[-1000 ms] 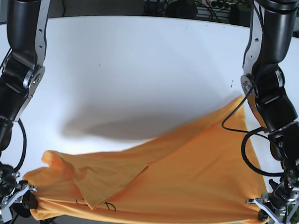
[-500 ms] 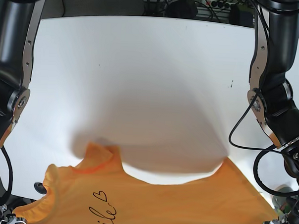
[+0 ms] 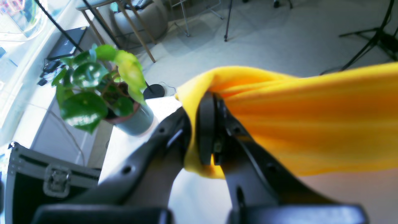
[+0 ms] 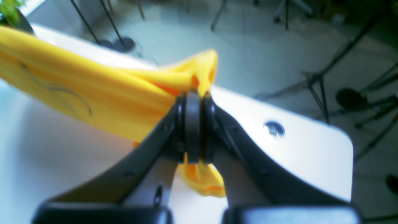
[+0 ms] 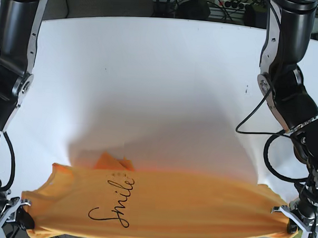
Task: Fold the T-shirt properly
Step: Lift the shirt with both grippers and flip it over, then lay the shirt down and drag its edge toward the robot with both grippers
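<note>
both grippers, left [image 3: 206, 130] and right [image 4: 192, 124], clamp corners of the shirt [image 5: 160, 203], stretched taut between them over the near edge of the table [image 5: 161, 71]. step: spreading. next, probably lay it flat, print up.

One T-shirt [image 5: 166, 203], two end effectors — left [image 5: 292, 224], right [image 5: 18, 217] — one potted plant [image 3: 102, 90].

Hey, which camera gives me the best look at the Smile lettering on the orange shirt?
The base view: the whole word Smile reads plainly across the T-shirt stretched between both grippers. The right wrist view catches only a thin dark stroke of it on bunched fabric. The left wrist view shows plain orange cloth, no lettering.
</note>
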Tool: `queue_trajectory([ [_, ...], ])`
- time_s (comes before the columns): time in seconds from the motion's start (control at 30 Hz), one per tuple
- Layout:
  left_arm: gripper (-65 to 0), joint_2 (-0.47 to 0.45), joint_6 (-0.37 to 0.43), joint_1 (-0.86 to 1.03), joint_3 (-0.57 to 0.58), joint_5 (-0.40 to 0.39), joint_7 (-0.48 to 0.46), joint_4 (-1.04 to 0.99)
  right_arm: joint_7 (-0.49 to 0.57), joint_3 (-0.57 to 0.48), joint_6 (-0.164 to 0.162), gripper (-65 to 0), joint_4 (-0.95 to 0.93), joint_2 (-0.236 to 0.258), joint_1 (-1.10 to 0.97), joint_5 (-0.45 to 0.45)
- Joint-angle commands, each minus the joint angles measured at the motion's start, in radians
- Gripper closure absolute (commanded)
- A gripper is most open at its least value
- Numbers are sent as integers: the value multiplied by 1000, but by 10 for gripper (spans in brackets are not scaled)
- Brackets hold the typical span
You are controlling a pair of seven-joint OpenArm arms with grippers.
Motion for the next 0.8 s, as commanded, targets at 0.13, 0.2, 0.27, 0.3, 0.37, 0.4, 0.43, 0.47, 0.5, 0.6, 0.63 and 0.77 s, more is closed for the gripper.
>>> queue_trajectory([
  [0.13, 0, -14, 6, 132, -38, 6, -19, 118, -1, 110, -6, 0, 107, 19, -168, 48],
  [0.2, 0, -12, 6, 184, -61, 6, -19, 147, -1, 111, -4, 0, 144, 19, -226, 50],
  [0.27, 0, -12, -3, 244, -72, 6, -19, 163, -1, 136, -4, 0, 184, 14, -298, 62],
  [0.3, 0, -11, -13, 262, -72, 6, -19, 167, -1, 152, -4, 0, 198, 11, -326, 71],
  [0.37, 0, -9, -34, 319, -73, 6, -14, 192, -1, 182, -4, 0, 238, 11, -402, 102],
  [0.4, 0, -9, -39, 347, -73, 6, -5, 207, -1, 191, -4, 0, 255, 11, -433, 110],
  [0.43, 0, -9, -42, 370, -75, 6, 3, 221, -1, 194, -4, 0, 267, 11, -458, 117],
  [0.47, 0, -9, -43, 402, -75, 6, 14, 243, -1, 206, -4, 0, 285, 11, -496, 125],
  [0.5, 0, -9, -43, 420, -75, 6, 17, 255, -1, 215, -4, 0, 296, 11, -519, 128],
  [0.6, 0, -2, -43, 483, -75, 5, 17, 270, -1, 248, -4, 0, 321, -4, -596, 128],
  [0.63, 0, 3, -43, 500, -76, 5, 17, 273, -1, 254, -4, 0, 334, -18, -616, 128],
  [0.77, 0, 11, -46, 589, -127, 5, 17, 299, -1, 309, -4, 0, 397, -33, -737, 127],
])
